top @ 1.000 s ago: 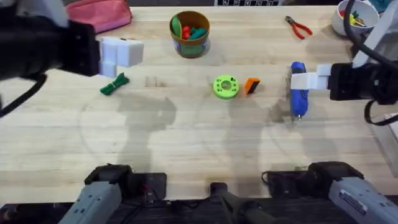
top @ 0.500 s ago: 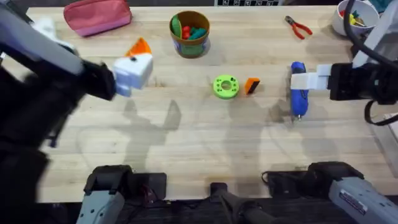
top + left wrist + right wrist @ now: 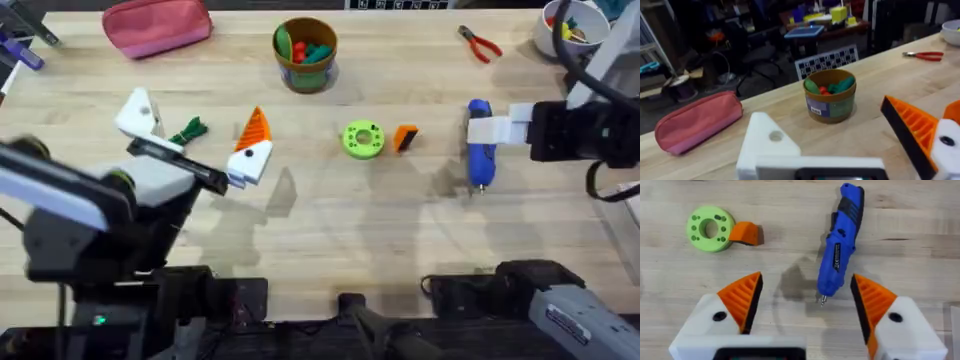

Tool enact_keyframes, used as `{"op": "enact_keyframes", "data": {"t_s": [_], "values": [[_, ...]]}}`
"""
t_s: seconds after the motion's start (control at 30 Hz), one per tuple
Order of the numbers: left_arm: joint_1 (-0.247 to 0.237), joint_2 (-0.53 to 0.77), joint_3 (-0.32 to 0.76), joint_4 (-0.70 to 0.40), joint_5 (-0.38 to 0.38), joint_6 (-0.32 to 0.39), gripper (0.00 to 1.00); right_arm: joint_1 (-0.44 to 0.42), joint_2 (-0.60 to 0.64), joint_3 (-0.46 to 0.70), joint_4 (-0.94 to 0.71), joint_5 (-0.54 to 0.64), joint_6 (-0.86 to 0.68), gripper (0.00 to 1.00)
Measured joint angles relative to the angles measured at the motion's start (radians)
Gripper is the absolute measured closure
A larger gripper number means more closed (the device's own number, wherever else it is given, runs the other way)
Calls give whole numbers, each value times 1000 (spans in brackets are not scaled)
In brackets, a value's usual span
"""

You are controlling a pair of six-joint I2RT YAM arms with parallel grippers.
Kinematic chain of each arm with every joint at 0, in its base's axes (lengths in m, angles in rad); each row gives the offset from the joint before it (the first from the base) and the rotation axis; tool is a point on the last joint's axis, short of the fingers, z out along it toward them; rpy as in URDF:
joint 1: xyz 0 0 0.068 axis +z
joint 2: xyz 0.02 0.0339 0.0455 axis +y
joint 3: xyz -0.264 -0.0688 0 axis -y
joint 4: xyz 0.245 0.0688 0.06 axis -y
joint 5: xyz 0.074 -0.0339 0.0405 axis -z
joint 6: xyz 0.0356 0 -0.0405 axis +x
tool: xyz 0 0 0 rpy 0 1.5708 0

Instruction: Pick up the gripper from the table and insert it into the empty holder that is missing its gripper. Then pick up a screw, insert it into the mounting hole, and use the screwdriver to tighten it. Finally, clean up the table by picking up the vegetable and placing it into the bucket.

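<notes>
Screwdriver (image 3: 479,146) lies at your right, below the spread fingers of the right gripper (image 3: 805,307); orange gripper (image 3: 405,137) rests beside the green disc (image 3: 362,139); left gripper (image 3: 195,145) gapes empty near the vegetable (image 3: 186,132)

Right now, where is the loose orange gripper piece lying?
In the overhead view the orange gripper piece lies on the table just right of centre, just right of the green ring disc, with the blue screwdriver further to its right.

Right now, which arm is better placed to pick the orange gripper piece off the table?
Probably the right. Its open right gripper faces the table with the gripper lying just ahead beside the green disc. The left gripper is missing one tip and sits farther off.
</notes>
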State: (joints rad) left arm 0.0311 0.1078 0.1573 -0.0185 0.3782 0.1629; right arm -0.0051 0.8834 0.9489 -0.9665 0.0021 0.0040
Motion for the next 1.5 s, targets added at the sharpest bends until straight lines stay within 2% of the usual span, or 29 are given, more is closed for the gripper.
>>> {"op": "enact_keyframes", "data": {"t_s": [0.13, 0.23, 0.5, 0.73, 0.9, 1.23, 1.43, 1.5], "values": [[0, -97, -103, 106, 3, -27, 14, 0, 0, 0, 0, 0, 0, 8], [-2, -102, -144, 157, 3, -50, 15, 0, 0, 0, 0, 0, 0, 7], [-18, -102, -151, 242, 3, -100, 15, 0, 0, 0, 0, 0, 0, 8], [-18, -102, -151, 266, 30, -239, 16, 0, 0, 0, 0, 0, 0, 8], [-18, -103, -151, 260, 153, -285, 16, 0, 0, 0, 0, 0, 0, 8], [-18, -102, -151, 235, 525, -308, 15, 0, 0, 0, 0, 0, 0, 8], [-18, -102, -151, 228, 622, -312, 16, 0, 0, 0, 0, 0, 0, 7], [-18, -102, -151, 176, 629, -314, 16, 0, 0, 0, 0, 0, 0, 8]]}}
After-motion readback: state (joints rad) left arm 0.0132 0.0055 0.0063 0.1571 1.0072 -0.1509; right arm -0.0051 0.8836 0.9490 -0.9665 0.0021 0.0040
